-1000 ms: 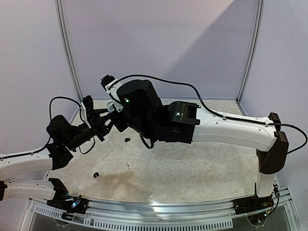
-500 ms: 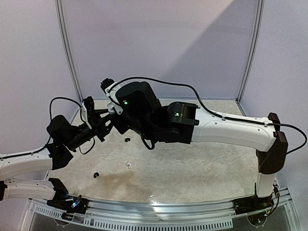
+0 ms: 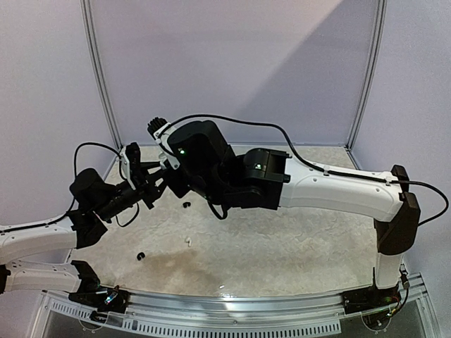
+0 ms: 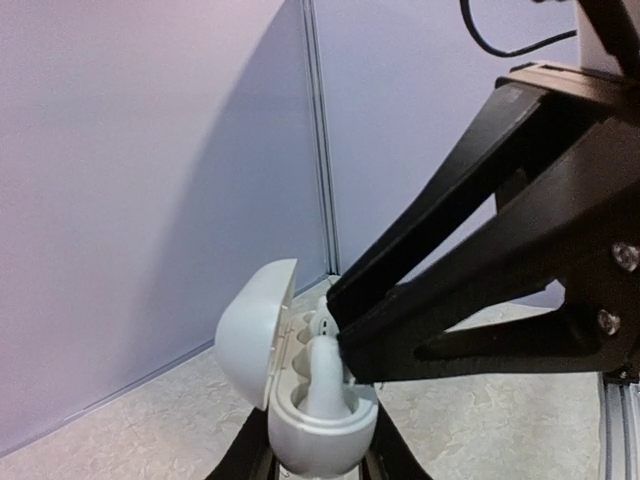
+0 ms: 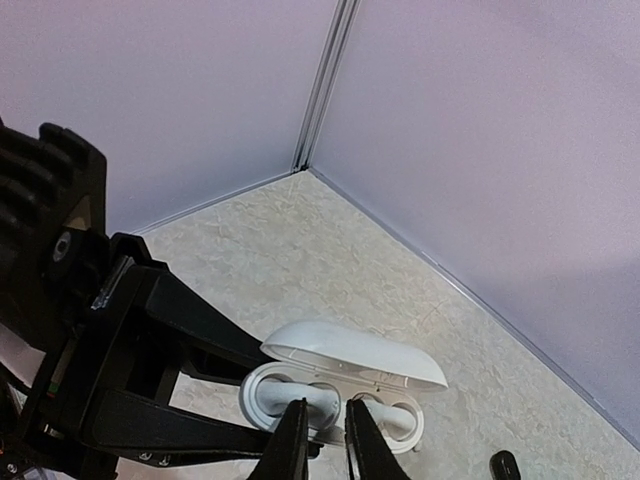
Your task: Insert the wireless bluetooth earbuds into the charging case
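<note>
**Half-seated earbud could be pulled back out or tipped**

The charging case is held off the table with its lid open. It is clamped low on its body by the left gripper at the bottom centre of the left wrist view. A white earbud is seen standing upright in the nearer socket and does not look sunk flush. A second white piece sits in the socket behind it. The right gripper is placed right at that nearer socket, its fingers only a narrow gap apart. Whether the earbud is pinched or free cannot be told.

Several failures are judged possible:

- **Earbud pulled out:** if the fingers are drawn away while a pad rubs the earbud, it could be lifted out and dropped.
- **Case twisted:** if the earbud is pushed off-centre, the case could be twisted in the left grip, since only its base is clamped.
- **Lid knocked shut:** the lid could be caught by the right fingers and closed onto the raised earbud.

More earbuds lie loose at the lower left of the top view, a black one, a white one and another black one. A dropped earbud would land among these.
</note>
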